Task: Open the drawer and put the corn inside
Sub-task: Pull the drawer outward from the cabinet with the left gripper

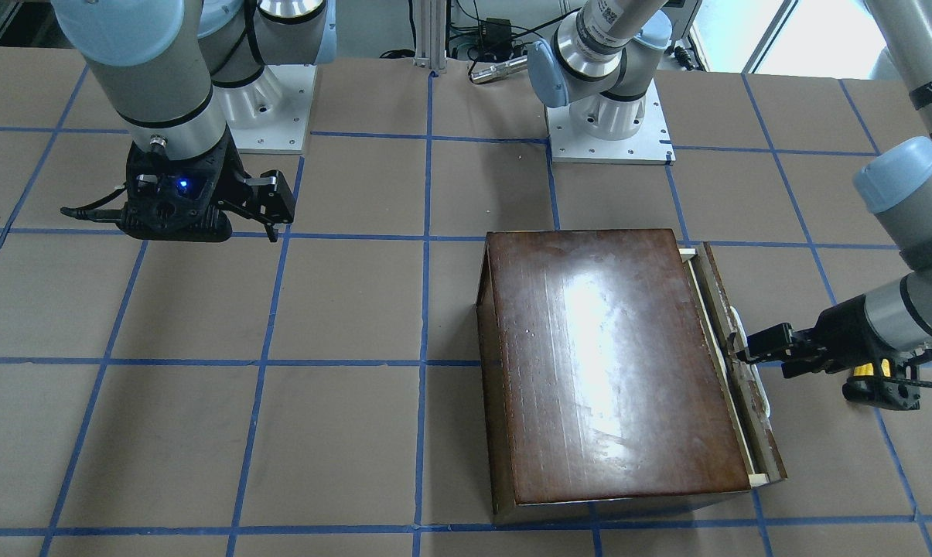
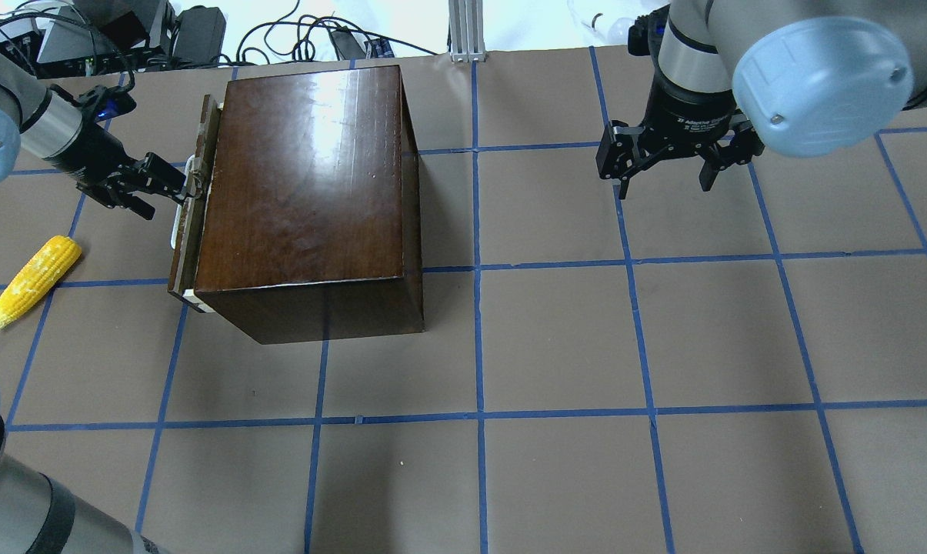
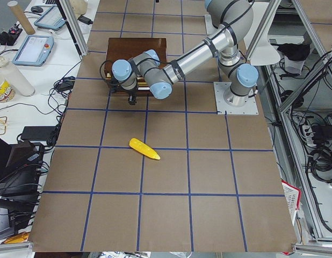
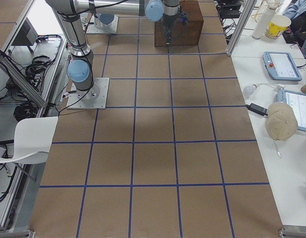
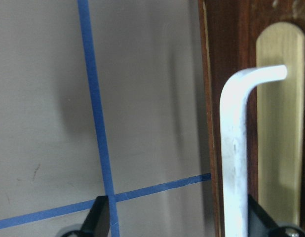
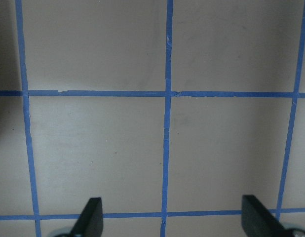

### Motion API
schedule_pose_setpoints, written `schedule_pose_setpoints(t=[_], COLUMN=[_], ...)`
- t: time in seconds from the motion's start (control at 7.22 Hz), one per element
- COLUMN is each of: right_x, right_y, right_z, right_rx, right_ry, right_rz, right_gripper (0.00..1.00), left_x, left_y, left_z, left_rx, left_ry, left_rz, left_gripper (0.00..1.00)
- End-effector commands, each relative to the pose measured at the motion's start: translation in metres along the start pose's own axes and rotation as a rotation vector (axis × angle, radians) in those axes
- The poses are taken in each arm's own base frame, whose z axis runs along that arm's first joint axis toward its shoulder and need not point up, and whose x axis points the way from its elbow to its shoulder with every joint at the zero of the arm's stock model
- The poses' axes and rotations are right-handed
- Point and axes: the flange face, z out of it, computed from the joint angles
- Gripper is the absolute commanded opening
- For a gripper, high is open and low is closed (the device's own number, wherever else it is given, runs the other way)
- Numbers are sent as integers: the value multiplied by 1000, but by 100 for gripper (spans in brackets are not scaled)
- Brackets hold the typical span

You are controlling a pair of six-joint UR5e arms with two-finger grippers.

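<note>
The dark-brown box (image 2: 301, 177) stands left of the table's middle. Its drawer (image 2: 188, 238) is pulled out a crack, and a pale strip of its tray (image 1: 752, 433) shows beside the box. My left gripper (image 2: 182, 185) is at the drawer's front with its fingers spread wide. In the left wrist view the white handle (image 5: 235, 148) stands between the fingers, close to the right one (image 5: 258, 217). The yellow corn (image 2: 34, 281) lies on the table left of the box, apart from the gripper. My right gripper (image 2: 667, 181) is open and empty above bare table on the right.
The table (image 2: 555, 338) is brown paper with a grid of blue tape. Both arm bases (image 1: 612, 131) stand at its robot-side edge. Cables and gear (image 2: 201, 31) lie beyond the far edge.
</note>
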Motion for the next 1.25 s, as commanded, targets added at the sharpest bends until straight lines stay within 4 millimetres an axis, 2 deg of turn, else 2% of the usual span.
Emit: schedule_pose_setpoints(t=[0.0, 0.14, 0.42, 0.55, 1.11], right_x=[0, 0, 0, 0, 0], right_y=[0, 0, 0, 0, 0], right_z=[-1, 0, 0, 0, 0], right_rx=[1, 1, 1, 1, 1], right_ry=[0, 0, 0, 0, 0], right_rz=[0, 0, 0, 0, 0], right_gripper=[100, 100, 100, 100, 100], left_x=[-11, -24, -27, -35, -58], left_y=[4, 7, 8, 8, 13], left_z=[-4, -6, -9, -19, -25], left_rx=[2, 6, 5, 11, 5], left_ry=[-9, -6, -14, -31, -50], left_rz=[-1, -22, -6, 8, 21], left_gripper=[92, 92, 92, 92, 92])
